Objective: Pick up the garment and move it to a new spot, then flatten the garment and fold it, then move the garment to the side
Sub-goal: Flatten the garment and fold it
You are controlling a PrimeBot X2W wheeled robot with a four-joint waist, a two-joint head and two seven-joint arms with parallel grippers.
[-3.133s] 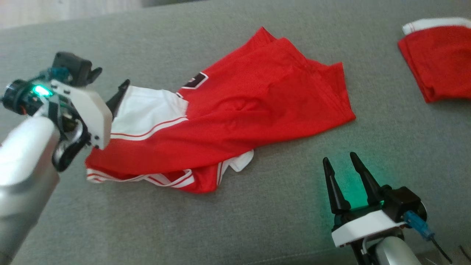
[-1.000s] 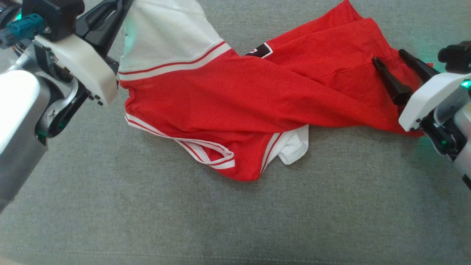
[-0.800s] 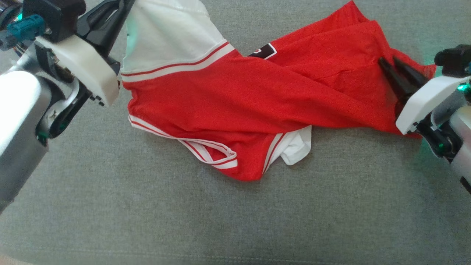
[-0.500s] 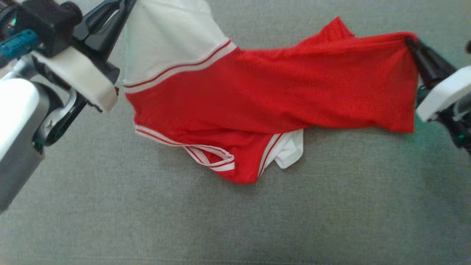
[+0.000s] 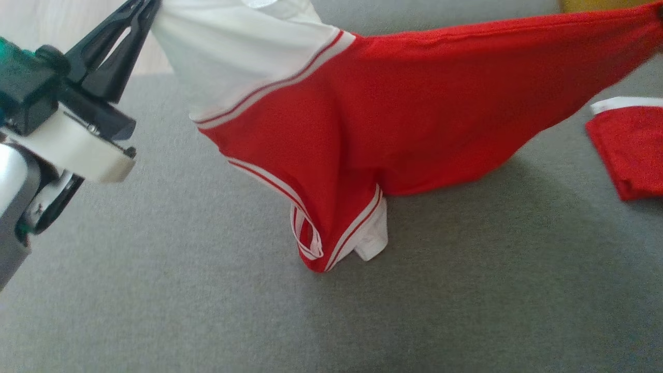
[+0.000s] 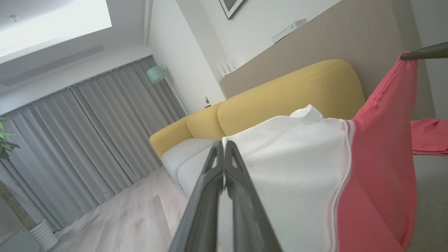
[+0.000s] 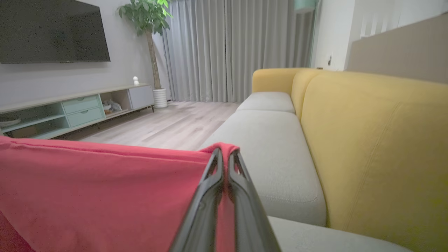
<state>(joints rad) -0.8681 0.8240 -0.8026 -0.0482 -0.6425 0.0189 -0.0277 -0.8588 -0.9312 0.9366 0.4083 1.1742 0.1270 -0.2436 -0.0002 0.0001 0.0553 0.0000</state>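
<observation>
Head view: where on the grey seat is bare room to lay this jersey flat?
The grey seat is bare along the near edge, below the hanging jersey, and at near left. Crowded at right, beside the other red garment.

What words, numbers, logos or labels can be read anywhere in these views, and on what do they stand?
No text can be read in any view.
On the red and white garment: stripes alone, no print or number on the side that shows.
On the folded red garment: no marking.
On the television: dark screen, no brand legible.
On the framed picture: cut off by the view's edge, nothing legible.
</observation>
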